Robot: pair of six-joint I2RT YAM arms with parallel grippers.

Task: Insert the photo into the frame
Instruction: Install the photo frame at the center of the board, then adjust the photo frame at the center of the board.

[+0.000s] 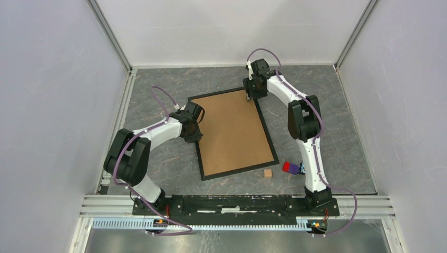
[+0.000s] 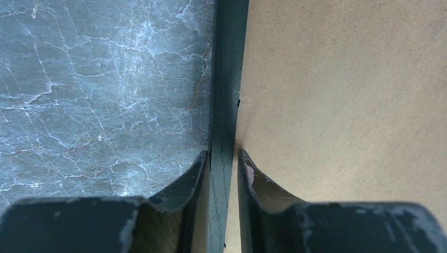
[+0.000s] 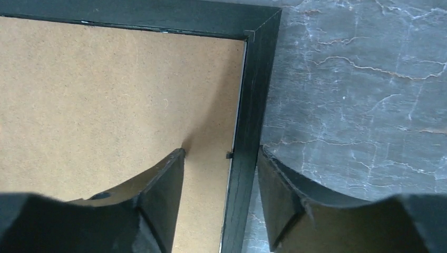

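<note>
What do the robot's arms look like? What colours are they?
The left arm and right arm both have white tube-shaped links with chunky black joints. A thin purple cable loops along each. The jaws are dark, curved and scuffed.

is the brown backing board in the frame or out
In. The backing board lies flat inside the frame, black rail showing on all four sides from above.

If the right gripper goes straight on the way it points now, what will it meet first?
Probably the backing board: the right gripper points down, open astride the frame rail, and its inner finger seems nearly on the board. Depth is unclear.
</note>
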